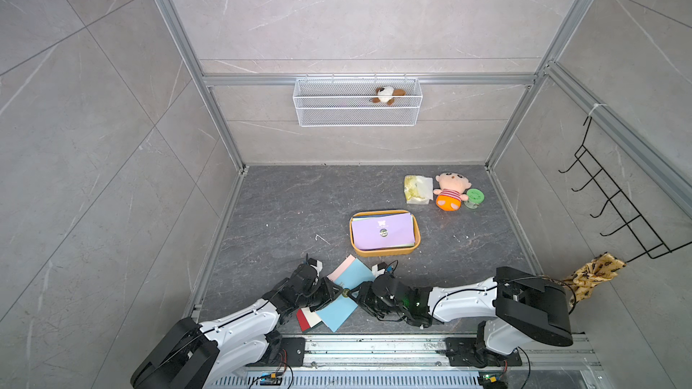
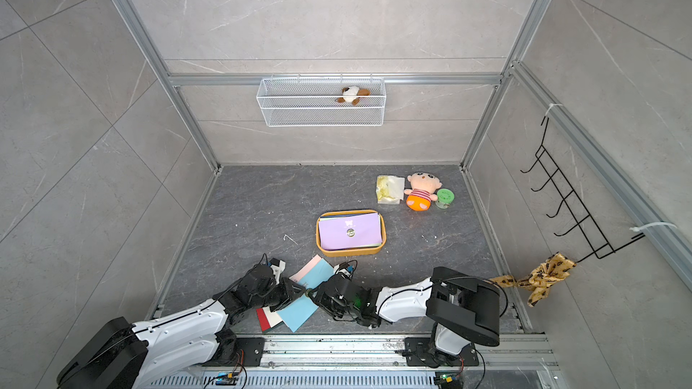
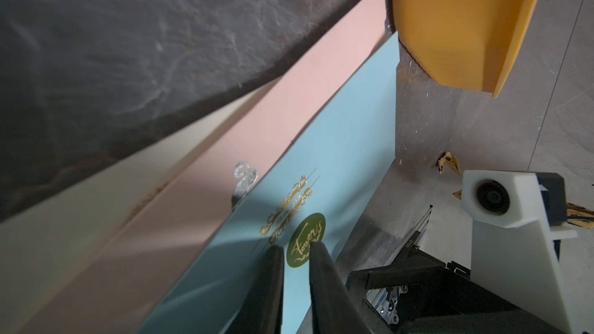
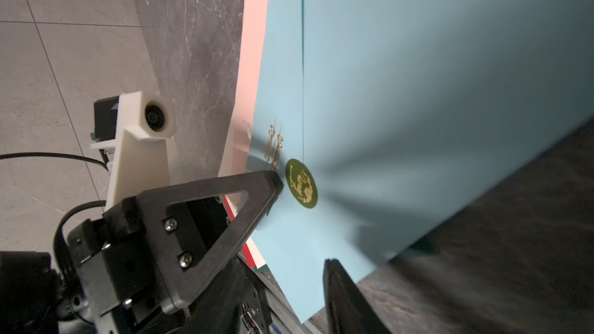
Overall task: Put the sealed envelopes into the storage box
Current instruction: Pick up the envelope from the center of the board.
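The storage box [image 1: 385, 252] is a yellow-orange tray mid-table; it holds several sealed envelopes with a lilac one [image 1: 382, 232] on top. Nearer the front lies a loose stack: a light blue envelope [image 1: 337, 316] on top, with pink [image 1: 342, 265], cream [image 1: 313, 318] and red [image 1: 302, 319] edges showing beneath. My left gripper [image 3: 295, 247] rests its tips on the blue envelope at the left edge of the green seal [image 3: 305, 239], jaws a narrow gap apart. My right gripper [image 1: 354, 293] faces it from the other side, jaws open, one finger [image 4: 340, 290] over the blue envelope's edge.
A crinkly yellowish packet [image 1: 417, 188], a plush doll [image 1: 451, 190] and a green-lidded jar [image 1: 473, 198] sit at the back right. A white wire basket [image 1: 357, 102] hangs on the back wall. A black hook rack [image 1: 614, 203] and knotted cloth [image 1: 593, 275] are on the right wall.
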Controlling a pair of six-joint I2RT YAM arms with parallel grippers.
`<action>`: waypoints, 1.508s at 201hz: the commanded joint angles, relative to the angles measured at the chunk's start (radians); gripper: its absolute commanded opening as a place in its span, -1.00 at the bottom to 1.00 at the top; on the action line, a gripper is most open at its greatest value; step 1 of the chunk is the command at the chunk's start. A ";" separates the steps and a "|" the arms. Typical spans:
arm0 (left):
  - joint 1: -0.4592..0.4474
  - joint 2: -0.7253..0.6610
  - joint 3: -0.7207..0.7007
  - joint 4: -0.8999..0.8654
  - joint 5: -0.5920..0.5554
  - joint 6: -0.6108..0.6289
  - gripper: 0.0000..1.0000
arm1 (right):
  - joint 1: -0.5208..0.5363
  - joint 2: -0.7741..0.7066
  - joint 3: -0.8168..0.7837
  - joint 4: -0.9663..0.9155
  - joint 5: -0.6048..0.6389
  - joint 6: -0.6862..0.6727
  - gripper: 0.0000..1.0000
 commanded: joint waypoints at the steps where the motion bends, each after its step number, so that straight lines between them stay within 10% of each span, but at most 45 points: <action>1: -0.005 -0.012 0.011 -0.094 -0.048 0.013 -0.41 | 0.004 -0.038 0.034 -0.137 0.033 -0.055 -0.11; 54: -0.004 -0.030 0.185 -0.236 -0.122 0.124 -0.01 | 0.004 -0.053 0.018 -0.198 0.045 -0.079 -0.10; 131: 0.014 0.004 0.252 -0.337 -0.245 0.221 0.02 | 0.011 0.007 0.018 -0.197 0.024 -0.067 -0.08; 303: 0.019 0.089 0.117 -0.200 -0.127 0.170 -0.15 | 0.016 0.026 0.046 -0.115 0.024 -0.043 -0.03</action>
